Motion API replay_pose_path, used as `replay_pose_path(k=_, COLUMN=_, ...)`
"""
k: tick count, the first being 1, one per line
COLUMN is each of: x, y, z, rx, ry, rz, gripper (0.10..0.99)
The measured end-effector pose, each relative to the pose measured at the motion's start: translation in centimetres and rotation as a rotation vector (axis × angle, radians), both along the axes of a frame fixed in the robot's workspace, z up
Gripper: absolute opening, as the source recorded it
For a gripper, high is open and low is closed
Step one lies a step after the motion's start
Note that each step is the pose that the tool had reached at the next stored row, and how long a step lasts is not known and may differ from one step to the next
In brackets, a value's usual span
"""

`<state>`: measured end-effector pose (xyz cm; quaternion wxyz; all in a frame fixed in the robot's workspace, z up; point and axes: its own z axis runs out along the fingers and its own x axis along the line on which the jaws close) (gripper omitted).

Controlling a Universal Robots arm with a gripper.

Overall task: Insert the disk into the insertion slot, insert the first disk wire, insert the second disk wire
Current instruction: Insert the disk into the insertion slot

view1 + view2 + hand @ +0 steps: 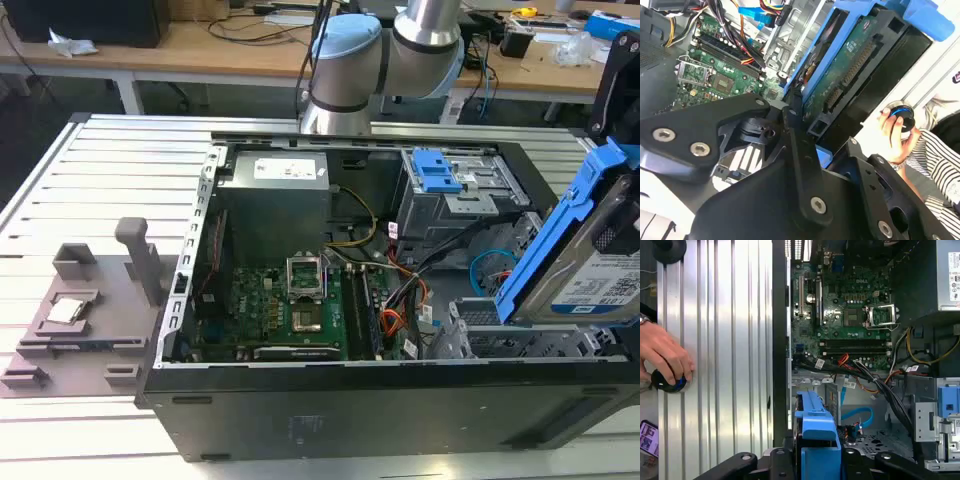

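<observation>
Gripper [817, 463] of mine is closed on the disk [590, 255], with my black fingers pressing its bright blue carrier from both sides, so the drive hangs in the air. In the exterior view it sits at the exterior view's right edge, steeply tilted, with the white-and-blue label facing the camera. In the second wrist view I see its green circuit-board underside.

The insertion slot [475, 335], the flat bay of perforated grey sheet metal in the near corner of the computer case [350, 410], lies below the disk. The two are apart and the drive is not in the bay. A looped blue data cable [857, 416] lies just beside the bay, and a bundle of black and orange wires [875, 385] runs past it from the motherboard [290, 300].

Outside the case, a person's hand [662, 357] rests on a round black-and-blue knob [670, 382] on the ribbed aluminium table [725, 340].
</observation>
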<state>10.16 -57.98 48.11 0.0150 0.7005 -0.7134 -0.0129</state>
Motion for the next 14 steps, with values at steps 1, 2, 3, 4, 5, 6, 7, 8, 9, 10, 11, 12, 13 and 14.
replay_pose_path(k=1, x=0.00, y=0.00, z=-0.17, rx=0.000, ry=0.0000, rz=0.000, gripper=0.365)
replay_pose_path(k=2, x=0.00, y=0.00, z=-0.57, rx=0.000, ry=0.0000, rz=0.000, gripper=0.365)
replay_pose_path(k=3, x=-0.03, y=0.00, z=-0.84, rx=0.000, ry=-0.0001, rz=0.000, gripper=0.365)
replay_pose_path(k=4, x=-0.09, y=0.00, z=-1.09, rx=0.000, ry=0.0000, rz=0.000, gripper=0.365)
replay_pose_path(k=5, x=-0.13, y=0.03, z=-1.26, rx=0.000, ry=-0.0001, rz=0.000, gripper=0.365)
replay_pose_path(k=6, x=-0.14, y=0.11, z=-1.37, rx=0.000, ry=0.0000, rz=0.000, gripper=0.365)
replay_pose_path(k=7, x=-0.14, y=0.22, z=-1.46, rx=0.000, ry=-0.0001, rz=0.000, gripper=0.365)
replay_pose_path(k=8, x=-0.15, y=0.43, z=-1.55, rx=0.000, ry=0.0000, rz=0.000, gripper=0.365)
replay_pose_path(k=9, x=-0.16, y=0.62, z=-1.63, rx=0.000, ry=0.0000, rz=0.000, gripper=0.365)
replay_pose_path(k=10, x=-0.15, y=0.93, z=-1.76, rx=0.000, ry=0.0000, rz=0.000, gripper=0.365)
replay_pose_path(k=11, x=-0.15, y=1.16, z=-1.88, rx=0.000, ry=0.0000, rz=0.000, gripper=0.365)
replay_pose_path(k=12, x=-0.15, y=1.32, z=-2.12, rx=0.000, ry=0.0000, rz=0.000, gripper=0.365)
replay_pose_path(k=13, x=-0.16, y=1.38, z=-2.27, rx=0.000, ry=0.0000, rz=0.000, gripper=0.365)
replay_pose_path(k=14, x=-0.16, y=1.43, z=-2.46, rx=0.000, ry=0.0000, rz=0.000, gripper=0.365)
